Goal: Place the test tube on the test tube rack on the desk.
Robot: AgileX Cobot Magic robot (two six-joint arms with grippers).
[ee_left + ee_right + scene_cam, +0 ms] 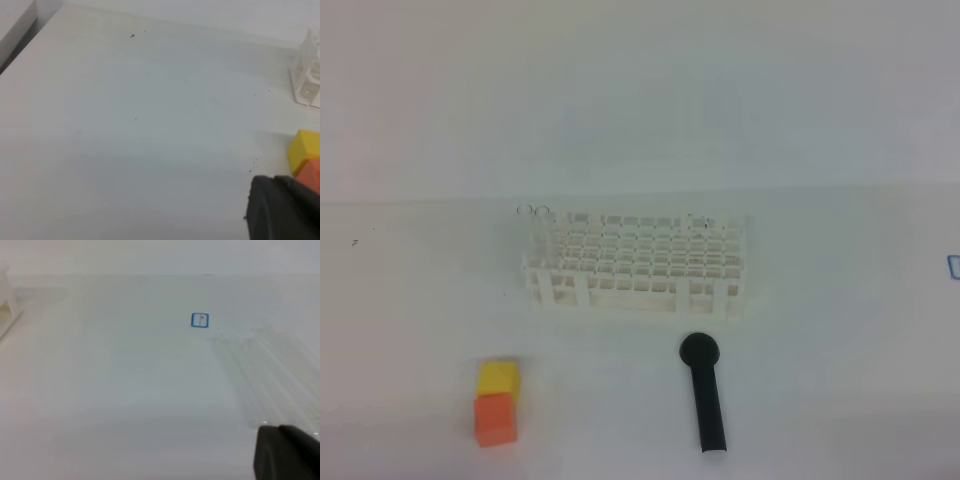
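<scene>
- The test tube (533, 211) is nearly invisible: faint clear rims show at the far-left corner of the test tube rack (635, 262), and faint clear tubes lie on the bench (820, 380) well to the right of it.
- Likely light, stiff, slippery and fragile; grip gently mid-length.
- I can barely tell its long axis or heading.
- Left end effector (285, 210) and right end effector (287, 452) are clenched and empty.

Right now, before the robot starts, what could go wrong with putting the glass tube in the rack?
The test tube is clear glass on a white desk; I can barely pick it out, so a grab could miss.
The black stick lies just in front of the test tube rack and could get grabbed by mistake.
The rack's holes are small, so a tilted tube might catch.
</scene>
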